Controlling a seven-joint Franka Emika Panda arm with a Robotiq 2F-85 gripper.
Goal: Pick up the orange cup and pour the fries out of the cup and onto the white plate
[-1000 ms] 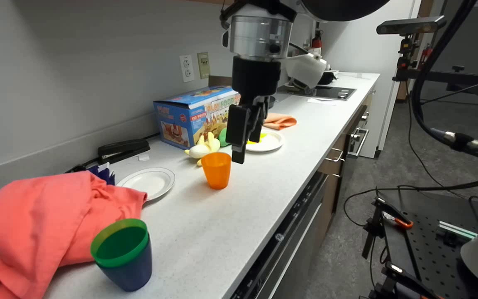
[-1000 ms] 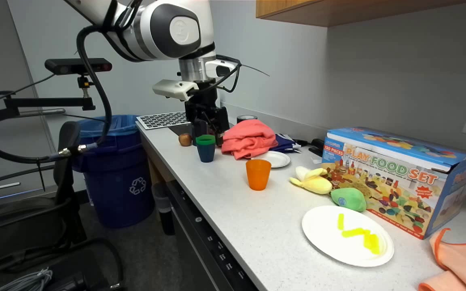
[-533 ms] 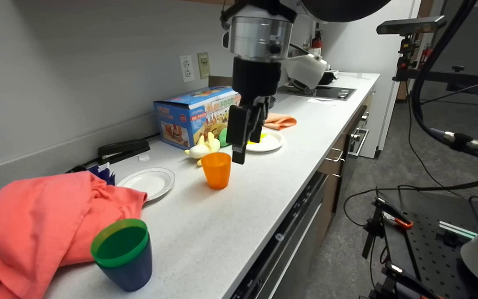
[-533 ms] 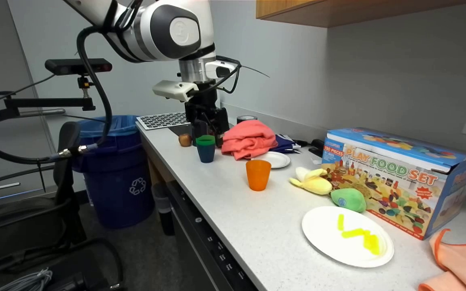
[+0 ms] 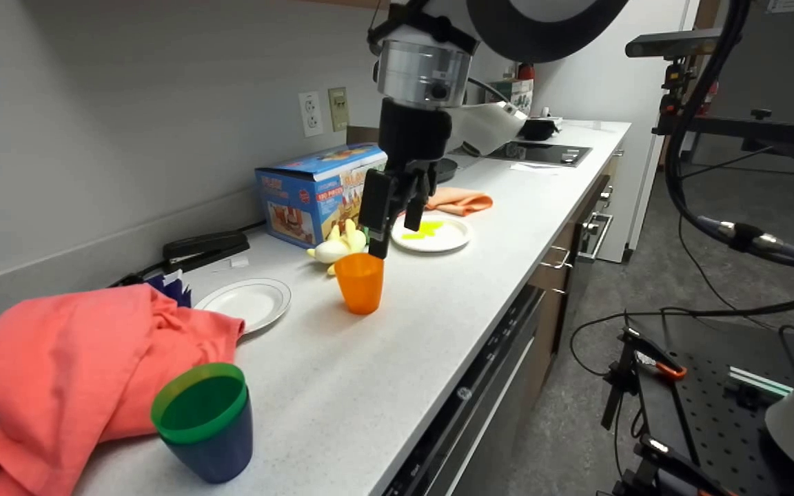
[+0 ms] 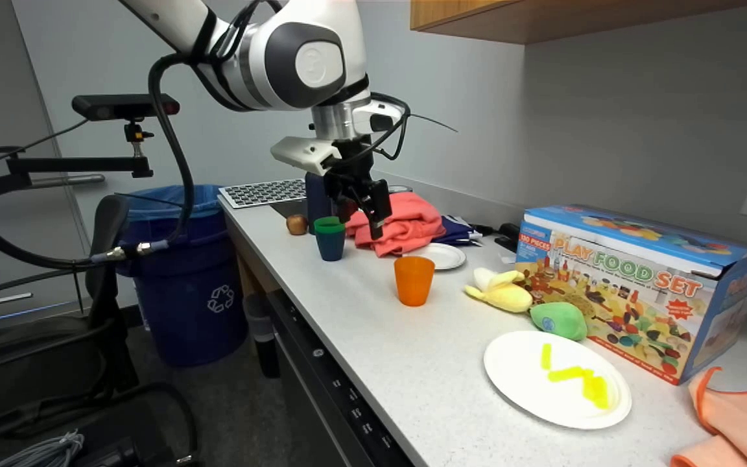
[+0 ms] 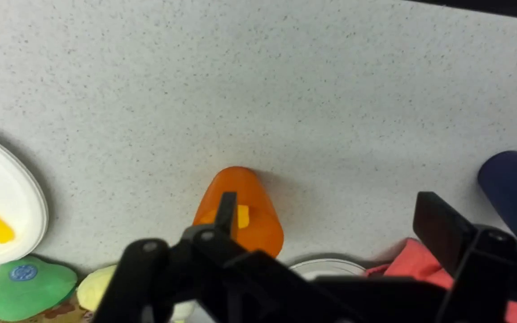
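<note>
The orange cup stands upright on the counter in both exterior views. In the wrist view the orange cup shows a yellow fry through or inside it. The white plate lies further along the counter with several yellow fries on it; its edge shows in the wrist view. My gripper is open and empty, tilted, above the counter near the cup. In the wrist view one finger of the gripper overlaps the cup; the other is well to its right.
A stacked green and blue cup, a coral cloth and a plain white plate lie on one side. A toy banana, green toy, food-set box and peach cloth lie on the other.
Over the last half second my gripper has moved and tilted, shifting towards the orange cup's side in an exterior view. The cup and plates have not moved.
</note>
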